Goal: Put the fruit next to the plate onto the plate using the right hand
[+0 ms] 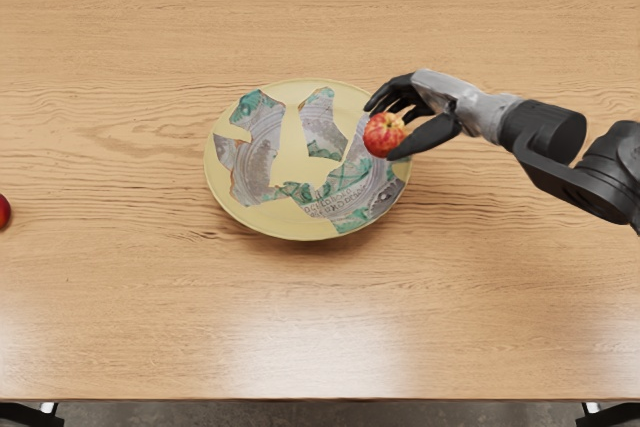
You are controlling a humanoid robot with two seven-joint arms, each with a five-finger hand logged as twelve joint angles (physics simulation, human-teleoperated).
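**Item 1, fruit** (384,134). Small round apple, red skin with a paler yellowish patch on the side facing the camera, smooth with a slight gloss. Location: gripped in the right robot hand (425,109), showing over the right rim of the plate. Whether it touches the rim cannot be told from this view.

**Item 2, right robot hand.** Five-fingered, with black fingers (398,93) and a grey metallic back. The fingers curl over the top of the fruit and the thumb presses in from below, so the hand is closed around it. Its wrist joins a dark cylindrical forearm (545,135) that enters from the right edge.

**Item 3, plate** (292,223). Round and shallow, with a pale yellow glaze. Broken patches of green, grey and white pattern, in irregular torn-looking shapes, lie across its face. It sits flat near the middle of the tabletop. Nothing lies in it.

**Item 4, tabletop** (320,307). Light wood with long horizontal grain and a satin finish, brighter sheen toward the near edge. It spans the whole width of the view.

**Item 5, second red object** (3,211). Rounded and red, cut off by the left edge, lying on the tabletop well apart from the plate. Too little shows to identify it.

**Obstructions.** Only the robot hand's own fingers, which hide part of the fruit's top and right side.
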